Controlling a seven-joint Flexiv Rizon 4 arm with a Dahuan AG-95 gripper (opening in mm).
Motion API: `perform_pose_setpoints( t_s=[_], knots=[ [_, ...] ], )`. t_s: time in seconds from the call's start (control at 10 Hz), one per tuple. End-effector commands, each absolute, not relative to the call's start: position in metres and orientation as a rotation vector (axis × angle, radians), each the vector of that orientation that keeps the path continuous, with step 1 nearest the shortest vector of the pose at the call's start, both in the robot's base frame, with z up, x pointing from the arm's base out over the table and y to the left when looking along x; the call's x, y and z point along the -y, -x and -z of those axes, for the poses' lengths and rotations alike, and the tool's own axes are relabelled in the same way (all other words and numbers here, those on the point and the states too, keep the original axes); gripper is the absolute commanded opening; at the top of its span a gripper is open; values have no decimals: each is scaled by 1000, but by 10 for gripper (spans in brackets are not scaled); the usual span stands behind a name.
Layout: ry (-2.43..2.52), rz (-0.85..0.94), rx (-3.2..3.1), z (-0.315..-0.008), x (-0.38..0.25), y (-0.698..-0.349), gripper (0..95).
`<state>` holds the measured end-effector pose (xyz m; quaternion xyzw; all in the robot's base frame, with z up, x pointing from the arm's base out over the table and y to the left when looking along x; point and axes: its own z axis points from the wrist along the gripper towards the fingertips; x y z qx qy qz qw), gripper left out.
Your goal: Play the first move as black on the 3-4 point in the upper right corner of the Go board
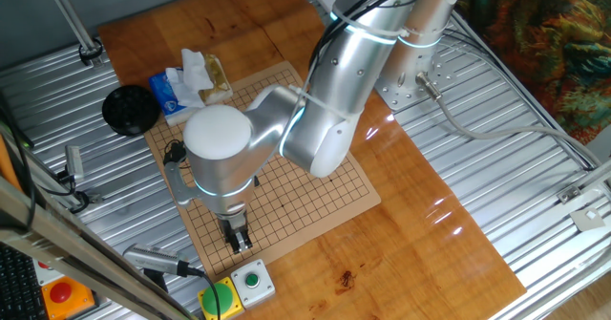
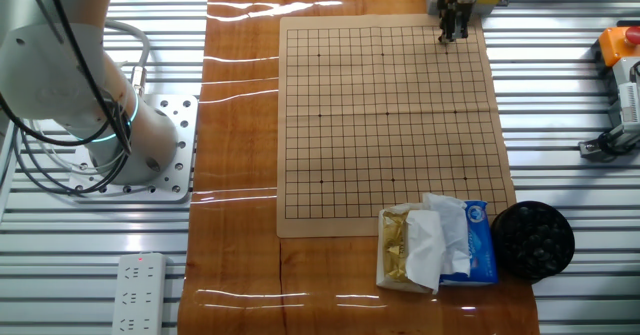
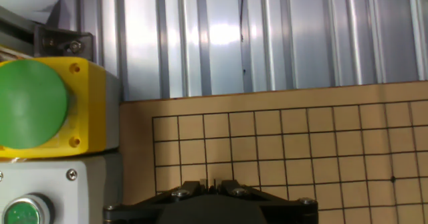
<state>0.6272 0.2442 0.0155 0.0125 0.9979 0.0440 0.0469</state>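
Whether a small, smooth, slippery stone is pinched across its rim I cannot tell, nor whether the tool (image 2: 452, 33) is clenched. It hangs over one corner of the pale-tan gridded wooden board (image 2: 385, 115), flat on the glossy orange-brown table (image 2: 240, 125).

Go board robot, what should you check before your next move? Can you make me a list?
1. Tool is over the board corner: ok.
2. Black stone held in the tool: cannot tell, the tips would hide it.
3. Board has no stones yet: ok.
4. Tool is exactly above the 3-4 point: cannot tell.
5. Button boxes beside the board stay clear of the tool: ok.
6. Bowl of black stones sits off the board: ok.
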Motion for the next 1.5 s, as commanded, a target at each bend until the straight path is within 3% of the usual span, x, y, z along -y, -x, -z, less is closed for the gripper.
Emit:
perform_pose_setpoints(
  t_s=[0.1, 1.5],
  knots=[
    [-38, -131, -3042, -16, -244, -628, 0],
    [-37, -125, -3019, -15, -244, -628, 0]
  ],
)
